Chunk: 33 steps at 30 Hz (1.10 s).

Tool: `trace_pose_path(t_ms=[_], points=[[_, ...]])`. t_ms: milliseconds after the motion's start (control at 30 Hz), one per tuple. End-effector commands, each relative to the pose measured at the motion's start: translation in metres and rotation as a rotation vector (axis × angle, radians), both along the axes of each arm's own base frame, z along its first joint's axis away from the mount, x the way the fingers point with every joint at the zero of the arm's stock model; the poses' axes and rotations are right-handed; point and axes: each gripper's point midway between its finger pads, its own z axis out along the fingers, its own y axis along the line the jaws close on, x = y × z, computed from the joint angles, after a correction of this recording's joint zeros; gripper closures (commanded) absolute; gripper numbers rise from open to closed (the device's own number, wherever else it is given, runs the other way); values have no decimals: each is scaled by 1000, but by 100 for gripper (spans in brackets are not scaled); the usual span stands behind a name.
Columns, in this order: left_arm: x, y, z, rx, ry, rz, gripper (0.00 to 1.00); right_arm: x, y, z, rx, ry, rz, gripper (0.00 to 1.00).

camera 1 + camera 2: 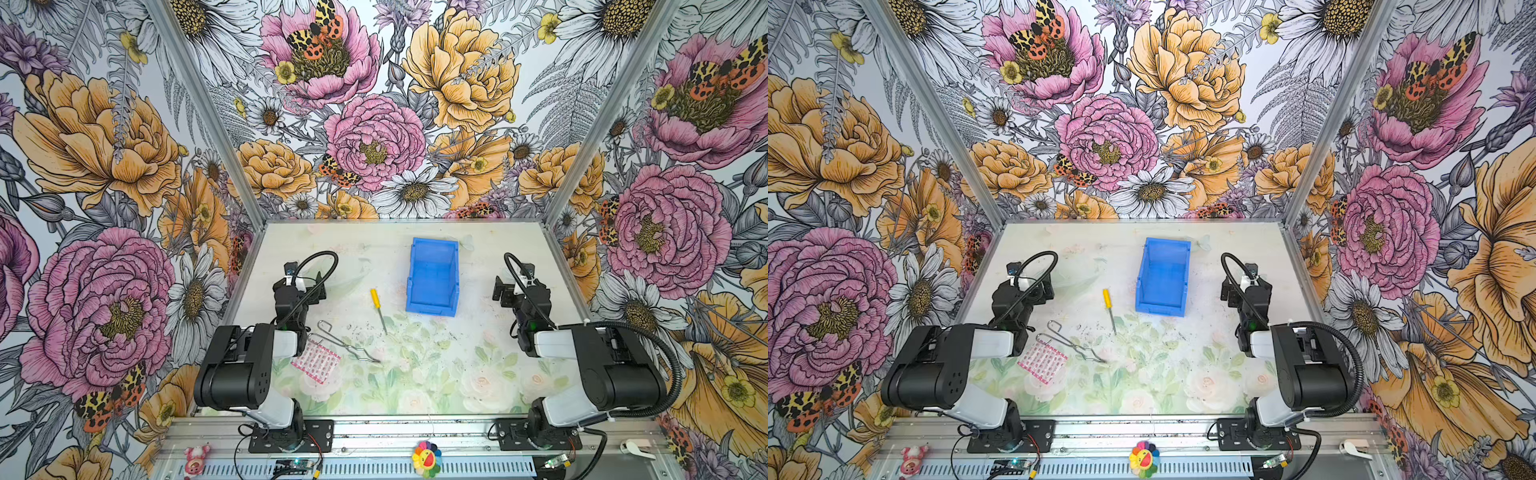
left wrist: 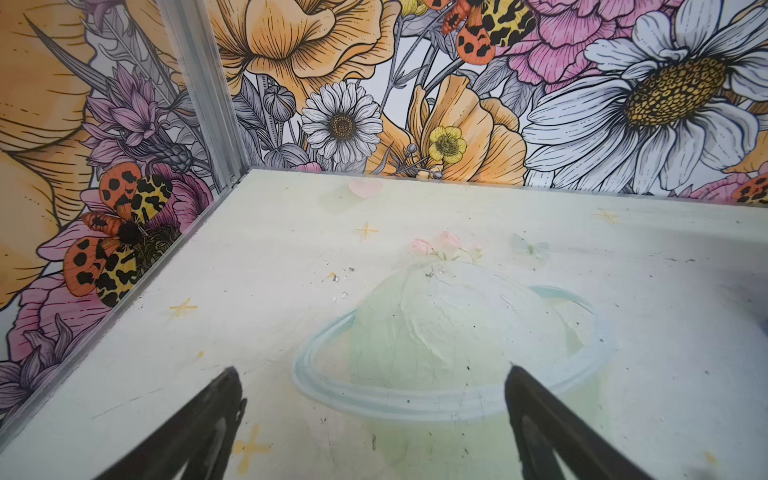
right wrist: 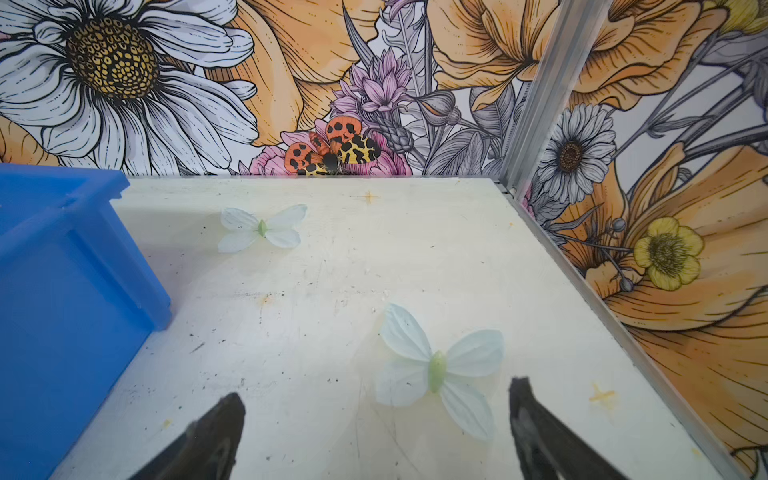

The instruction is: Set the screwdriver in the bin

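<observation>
In both top views the screwdriver [image 1: 380, 313] lies flat on the table [image 1: 469, 332] near its middle. The yellow handle points to about 12 o'clock and the thin shaft to about 5 o'clock. No gripper touches it. The bin [image 1: 430, 308] stands at about 1 o'clock from the screwdriver, close by but apart from it. Its low lip faces 6 o'clock, and nothing shows inside it [image 1: 1160, 309]. The wire tongs [image 1: 345, 343] lie at about 7 o'clock from the screwdriver. The pink sheet [image 1: 315, 359] is just beyond them in the same direction, partly under the left arm [image 1: 249, 365]. The left arm sits folded at 9 o'clock of the table and the right arm [image 1: 602, 365] at 3 o'clock, both well apart from the screwdriver.

In the left wrist view the left gripper [image 2: 372, 372] has its two dark fingers [image 2: 208, 419] spread wide. Nothing is between them, and they hang over a printed ringed planet [image 2: 449, 332] on the bare table. The screwdriver does not show here, and only a sliver of the bin shows at the right edge.

In the right wrist view the right gripper [image 3: 378, 390] is likewise spread wide and empty, above a printed pale butterfly [image 3: 436, 365]. A blue side wall of the bin [image 3: 62, 270] stands beside the gripper without touching it. The screwdriver is out of this view.
</observation>
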Motion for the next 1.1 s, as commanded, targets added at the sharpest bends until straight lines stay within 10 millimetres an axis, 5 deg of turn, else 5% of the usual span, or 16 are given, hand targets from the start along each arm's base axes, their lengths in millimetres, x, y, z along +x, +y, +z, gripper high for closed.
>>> trace_pose_path(t_ms=[0, 1067], points=[[0, -1, 2, -12, -16, -14, 1, 6, 0, 4, -4, -13, 6, 1], [2, -4, 3, -10, -7, -33, 1, 6, -7, 3, 18, -5, -18, 1]])
